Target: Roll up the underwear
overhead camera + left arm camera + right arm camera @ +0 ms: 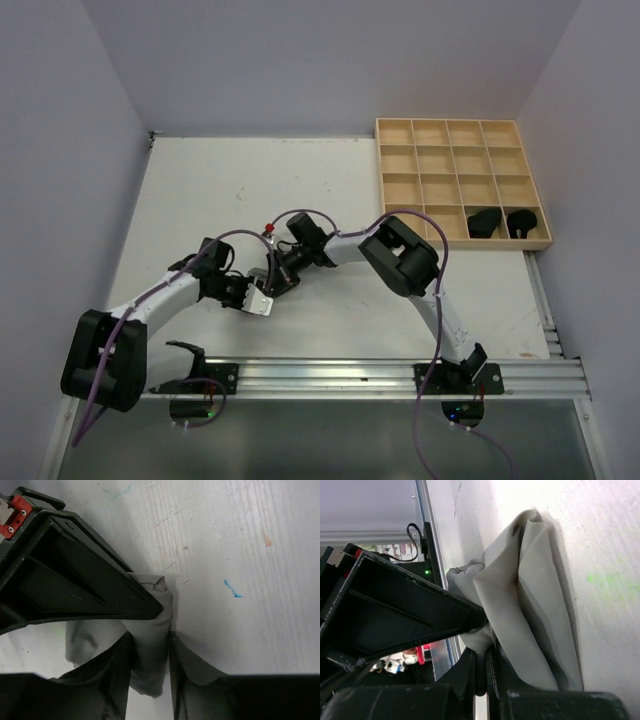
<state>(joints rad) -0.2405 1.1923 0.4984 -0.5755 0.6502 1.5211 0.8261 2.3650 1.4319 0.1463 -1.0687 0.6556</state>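
- Gripping the grey underwear (152, 660) from 10 o'clock, the left jaws press against both its sides.
- Right jaws, reaching in from 1 o'clock, are pinched shut on a fold of the same cloth, mid-worktop (200, 200).
- Farther off at 2 o'clock, the wooden tray (432, 188) holds two black underwear bundles (484, 221) in its nearest row.

There are two black-and-white robot arms (160, 295) (440, 310), one pale wooden grid tray (378, 180) of sixteen square compartments, two black rolled cloth briefs (485, 221) (521, 222) and one plain grey cloth brief (530, 605).
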